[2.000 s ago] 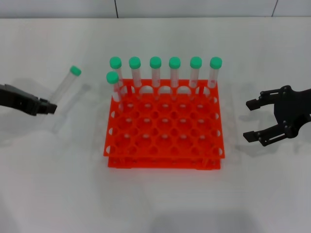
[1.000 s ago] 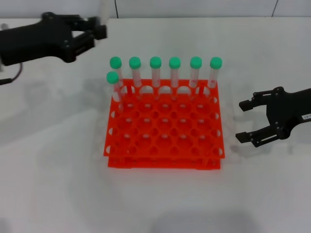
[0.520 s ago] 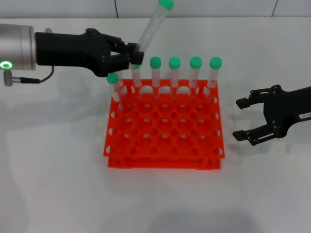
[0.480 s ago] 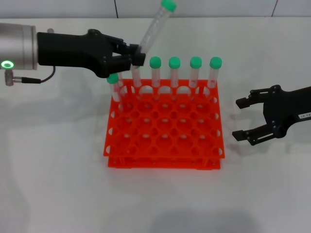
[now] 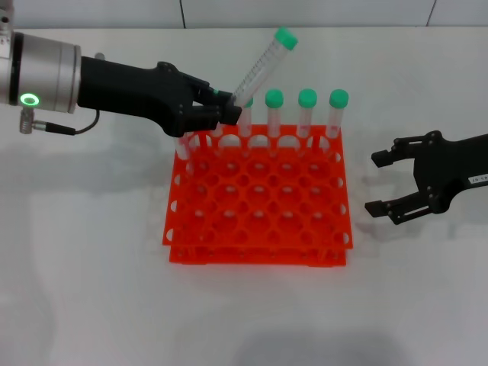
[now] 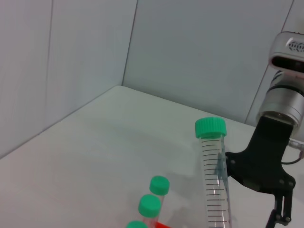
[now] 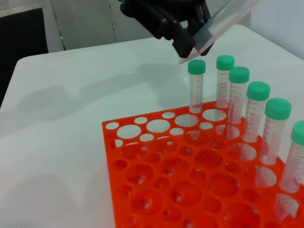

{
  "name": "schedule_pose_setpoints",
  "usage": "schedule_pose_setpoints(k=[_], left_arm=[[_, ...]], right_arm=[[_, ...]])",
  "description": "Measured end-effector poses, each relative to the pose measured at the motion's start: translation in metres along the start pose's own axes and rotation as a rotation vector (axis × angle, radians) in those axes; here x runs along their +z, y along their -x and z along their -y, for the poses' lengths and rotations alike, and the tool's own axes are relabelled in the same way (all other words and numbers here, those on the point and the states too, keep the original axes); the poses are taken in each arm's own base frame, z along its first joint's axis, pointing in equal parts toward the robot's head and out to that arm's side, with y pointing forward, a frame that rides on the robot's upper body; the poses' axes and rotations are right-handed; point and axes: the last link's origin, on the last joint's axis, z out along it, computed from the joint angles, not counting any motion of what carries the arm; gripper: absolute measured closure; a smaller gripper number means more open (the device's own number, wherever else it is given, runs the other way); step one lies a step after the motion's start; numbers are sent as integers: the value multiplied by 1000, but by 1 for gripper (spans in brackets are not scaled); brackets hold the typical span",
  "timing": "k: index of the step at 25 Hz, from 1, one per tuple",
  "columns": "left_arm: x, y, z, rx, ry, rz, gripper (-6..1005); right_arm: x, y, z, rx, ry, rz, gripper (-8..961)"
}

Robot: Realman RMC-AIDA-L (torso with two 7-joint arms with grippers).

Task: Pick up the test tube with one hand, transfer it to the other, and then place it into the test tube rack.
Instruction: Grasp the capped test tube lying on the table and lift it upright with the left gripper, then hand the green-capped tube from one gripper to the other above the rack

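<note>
Nearest the robot, the bright orange-red, two-tiered plastic rack [image 5: 258,196] with its grid of round holes sat square on the white tabletop [image 5: 91,290], its front rows of holes unfilled. Off to its right, apart from it, the right hand [image 5: 389,183], a black two-fingered one with a small white label, hovered low with its fingers spread wide, nothing between them.

Farther back, the row of slim clear tubes with round green caps [image 5: 306,97] stood upright in the rack's far holes. Right there, above the rack's far left corner, the left hand [image 5: 226,113], black on a silver cylindrical arm with a green ring light [image 5: 30,99], reached in from the left, fingers closed tight around the lower end of the slim clear green-capped test tube [image 5: 264,66]. The tube was up in the air, tilted, its cap [image 5: 286,38] leaning up, away and to the right, past the standing tubes. From the right wrist view, the tube's bottom end poked out just below the dark fingers [image 7: 183,45], clear of the rack.
</note>
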Motion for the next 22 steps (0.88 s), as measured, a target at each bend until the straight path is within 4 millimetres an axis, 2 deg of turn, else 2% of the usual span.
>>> schedule_pose_setpoints(k=[8,22], left_arm=[[9,5,-4,-3,23,21,806],[20,10,-2,-7,13,46,806]], right_arm=[[-6,1,4,12,-27,23,85],[-3,3,4,10,-26,34,84]])
